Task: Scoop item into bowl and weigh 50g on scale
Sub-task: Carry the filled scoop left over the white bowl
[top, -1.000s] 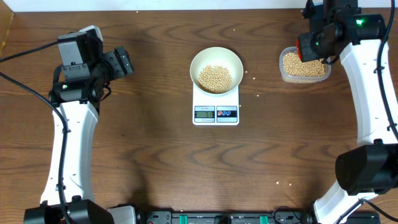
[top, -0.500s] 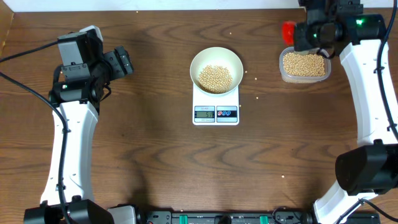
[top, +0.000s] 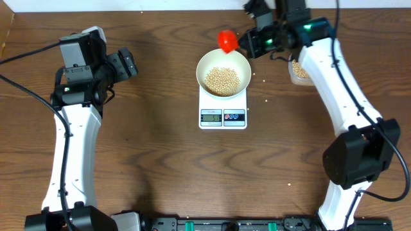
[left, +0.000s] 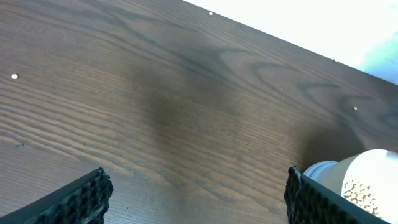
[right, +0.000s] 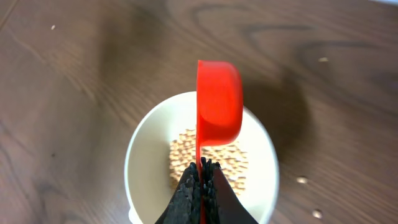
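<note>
Up close, we see the right pincer (right: 200, 180) pressed together on the thin handle of a red scoop (right: 219, 102), fingers dark and narrow at the bottom of the wrist view. From that camera the scoop's cup shows edge-on, to the right of its handle, and we cannot tell whether it holds anything. It hangs above a white bowl (right: 140, 149) with a layer of pale-tan beans (right: 233, 165) across its bottom.

From overhead, the right pincer (top: 247, 42) reaches in from the far right, and the red scoop (top: 226, 41) sits over the far rim of the bowl (top: 204, 61). The beans (top: 221, 79) lie heaped in the bowl's middle. The bowl stands on the white scale (top: 223, 108), whose display (top: 211, 117) faces the near edge; its digits are too small for us to read. A clear tub (top: 297, 72) with more beans stands to the right, partly hidden behind the right arm. A few loose beans lie scattered on the dark wooden table (top: 160, 147).

Far to the left, the left pincer (top: 126, 63) is spread wide and empty above the bare table, well apart from the scale.
</note>
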